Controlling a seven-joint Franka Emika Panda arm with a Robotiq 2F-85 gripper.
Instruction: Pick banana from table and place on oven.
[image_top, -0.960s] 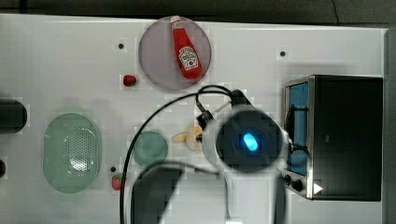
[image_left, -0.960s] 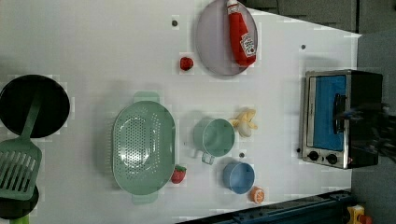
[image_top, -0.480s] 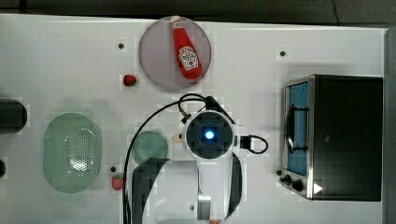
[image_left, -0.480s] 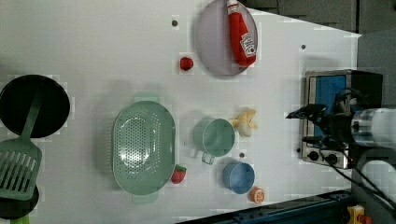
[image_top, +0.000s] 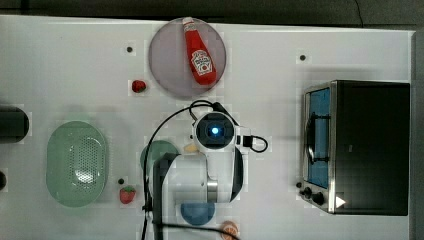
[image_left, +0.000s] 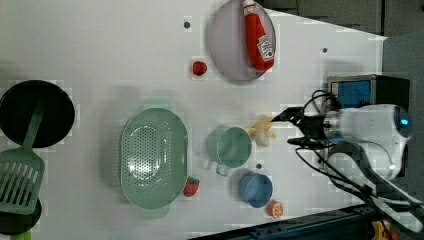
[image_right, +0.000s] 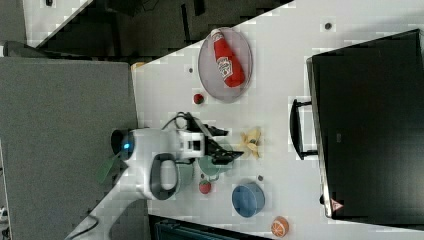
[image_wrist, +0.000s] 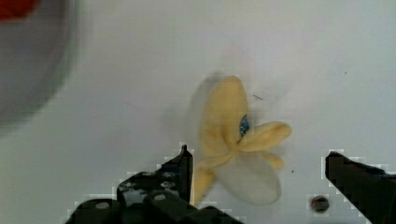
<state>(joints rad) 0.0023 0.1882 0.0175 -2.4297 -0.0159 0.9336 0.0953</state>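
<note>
Banana (image_wrist: 233, 140): lies on the white worktop (image_top: 65, 65), beside the green cup (image_left: 231, 147), well apart from the oven (image_top: 372, 147); in the top view the arm covers nearly all of it. Claw (image_wrist: 259, 186): spread wide, empty, above the banana, its fingertips (image_wrist: 180, 170) both in view low in the wrist view.

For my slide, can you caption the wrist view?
Open black gripper hovers over the pale yellow peeled toy banana on the white table.

In the left view, the banana (image_left: 262, 132) lies between cup (image_left: 229, 147) and oven (image_left: 367, 91).
</note>
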